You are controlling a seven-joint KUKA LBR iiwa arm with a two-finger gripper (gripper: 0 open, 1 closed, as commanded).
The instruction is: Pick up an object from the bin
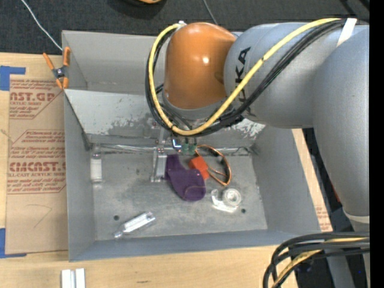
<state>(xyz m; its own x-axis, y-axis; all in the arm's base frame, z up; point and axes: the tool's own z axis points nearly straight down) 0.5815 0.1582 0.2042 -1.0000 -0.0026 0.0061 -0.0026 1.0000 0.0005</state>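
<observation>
gripper [172, 158] at 11 o'clock of purple cup [182, 177] | open or closed: cannot tell | cup looks light, stiff, slippery | best hold: its thin rim wall

A purple cup [187, 182] — tipped on its side — lies mid-floor in the bin [120, 191].

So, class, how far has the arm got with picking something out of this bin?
Done: the pincer sits down in the bin, beside the left edge of a purple cup-shaped thing near the middle. In hand: nothing seen gripped; the purple thing lies on the floor by an orange-handled tool. Left: the grasp and the lift out.
</observation>
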